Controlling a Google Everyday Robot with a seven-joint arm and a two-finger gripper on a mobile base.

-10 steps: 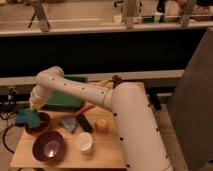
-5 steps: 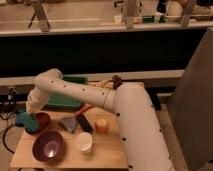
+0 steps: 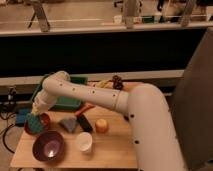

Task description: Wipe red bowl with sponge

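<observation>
1. Tool [image 3: 35,114]: sits at the end of a smooth white arm [image 3: 95,97], low over the left end of the desk. It is shut; it cannot be told whether it grips anything.
2. Sponge [image 3: 33,122]: teal-green, squarish, matt; directly under the tool, tilted, within the red bowl.
3. Red bowl [image 3: 43,124]: small, round, glossy orange-red; beneath the tool, partly hidden by the sponge.
4. Purple bowl [image 3: 48,146]: larger, dark, pale centre; just below the tool, nearer the desk's front edge.
5. Right of the tool: grey wedge-shaped object [image 3: 67,125], white cup [image 3: 84,142], rounded yellow-orange fruit [image 3: 102,125].
6. Green tray [image 3: 67,101]: behind the tool.
7. Desk [image 3: 110,150]: light wood, flat. Behind it, a dark counter front with railings above.
</observation>
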